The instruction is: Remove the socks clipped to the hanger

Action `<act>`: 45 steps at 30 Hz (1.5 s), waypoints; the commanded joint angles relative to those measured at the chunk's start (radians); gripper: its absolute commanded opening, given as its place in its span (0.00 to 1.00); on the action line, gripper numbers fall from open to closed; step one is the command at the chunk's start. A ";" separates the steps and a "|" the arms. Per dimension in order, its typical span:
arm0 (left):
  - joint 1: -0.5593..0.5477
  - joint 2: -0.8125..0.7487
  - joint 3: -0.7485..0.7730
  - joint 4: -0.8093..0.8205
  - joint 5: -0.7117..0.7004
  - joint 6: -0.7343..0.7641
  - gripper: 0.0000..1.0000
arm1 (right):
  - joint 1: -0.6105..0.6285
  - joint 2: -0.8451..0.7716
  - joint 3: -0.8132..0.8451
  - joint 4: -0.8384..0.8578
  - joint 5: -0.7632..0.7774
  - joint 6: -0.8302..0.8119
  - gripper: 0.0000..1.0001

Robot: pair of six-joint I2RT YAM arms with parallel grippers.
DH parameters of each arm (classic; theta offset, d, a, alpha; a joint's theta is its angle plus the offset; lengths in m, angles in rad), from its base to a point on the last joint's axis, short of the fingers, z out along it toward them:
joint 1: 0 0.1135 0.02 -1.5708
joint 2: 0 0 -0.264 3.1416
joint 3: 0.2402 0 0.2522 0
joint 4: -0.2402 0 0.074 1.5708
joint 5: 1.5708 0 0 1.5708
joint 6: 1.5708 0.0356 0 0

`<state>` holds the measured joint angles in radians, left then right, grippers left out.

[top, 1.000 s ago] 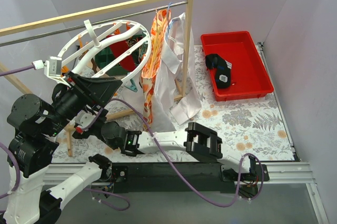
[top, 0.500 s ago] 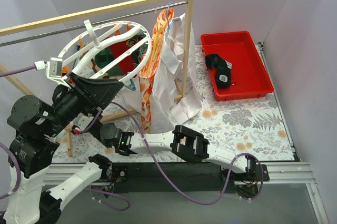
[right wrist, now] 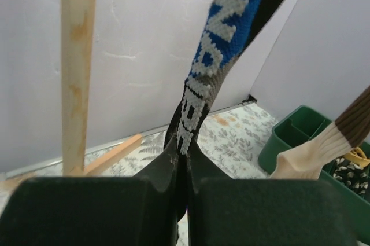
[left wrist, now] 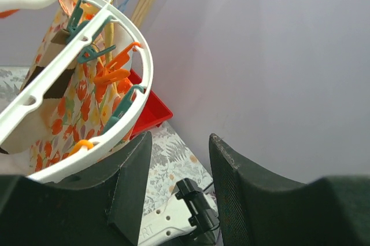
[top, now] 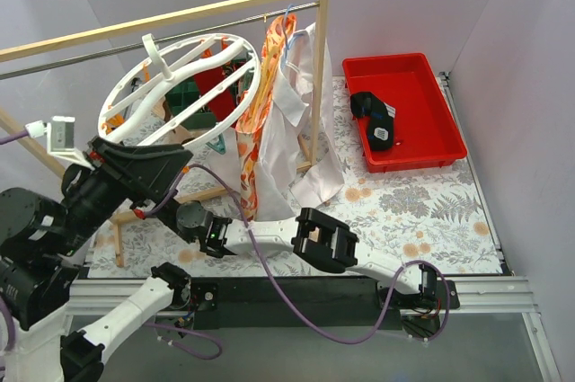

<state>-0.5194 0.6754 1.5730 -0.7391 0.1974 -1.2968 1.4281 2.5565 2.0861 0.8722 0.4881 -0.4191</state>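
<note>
The white round hanger hangs from the rail, with a red sock clipped under its spokes. In the right wrist view my right gripper is shut on the lower end of a black sock with blue and white marks, which hangs down from above. A tan-and-brown sock dangles to its right. My left gripper is open and empty, with the hanger's rim and its orange and teal clips just beside its left finger. In the top view the left gripper sits below the hanger's near rim.
A red tray at the back right holds a black sock. An orange floral garment and a white shirt hang by the wooden post. A green bin stands under the hanger.
My right gripper closed onto the black sock under the hanger. The left arm drew back to the left, and the hanger swung a little flatter.
</note>
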 commanded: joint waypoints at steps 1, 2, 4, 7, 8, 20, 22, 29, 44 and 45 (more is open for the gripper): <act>-0.002 -0.066 0.067 -0.116 -0.073 0.025 0.42 | 0.031 -0.182 -0.118 0.054 -0.051 0.068 0.01; -0.002 -0.079 0.084 -0.134 -0.105 0.027 0.42 | 0.032 -0.208 -0.153 0.051 -0.059 0.098 0.01; -0.002 -0.102 0.099 -0.192 -0.148 0.030 0.42 | 0.041 -0.280 -0.242 0.045 -0.091 0.132 0.01; -0.002 -0.146 0.116 -0.261 -0.231 0.025 0.42 | 0.051 -0.370 -0.330 0.007 -0.156 0.200 0.01; -0.002 -0.163 0.120 -0.279 -0.249 0.018 0.42 | 0.052 -0.390 -0.340 -0.013 -0.181 0.216 0.01; -0.002 -0.254 0.169 -0.497 -0.521 -0.140 0.34 | 0.066 -0.706 -0.659 -0.214 -0.408 0.373 0.01; -0.002 -0.258 0.191 -0.541 -0.552 -0.172 0.33 | 0.066 -0.757 -0.692 -0.239 -0.417 0.370 0.01; -0.002 -0.221 0.130 -0.652 -0.618 -0.257 0.29 | 0.066 -0.886 -0.827 -0.302 -0.421 0.349 0.01; -0.001 -0.143 -0.007 -0.530 -0.641 -0.214 0.41 | 0.068 -0.992 -0.946 -0.351 -0.367 0.278 0.01; -0.001 -0.134 -0.005 -0.528 -0.641 -0.210 0.43 | 0.068 -0.993 -0.948 -0.349 -0.364 0.279 0.01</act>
<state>-0.5194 0.4793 1.5475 -1.2926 -0.4301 -1.5391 1.4937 1.6096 1.1477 0.5117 0.1020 -0.1135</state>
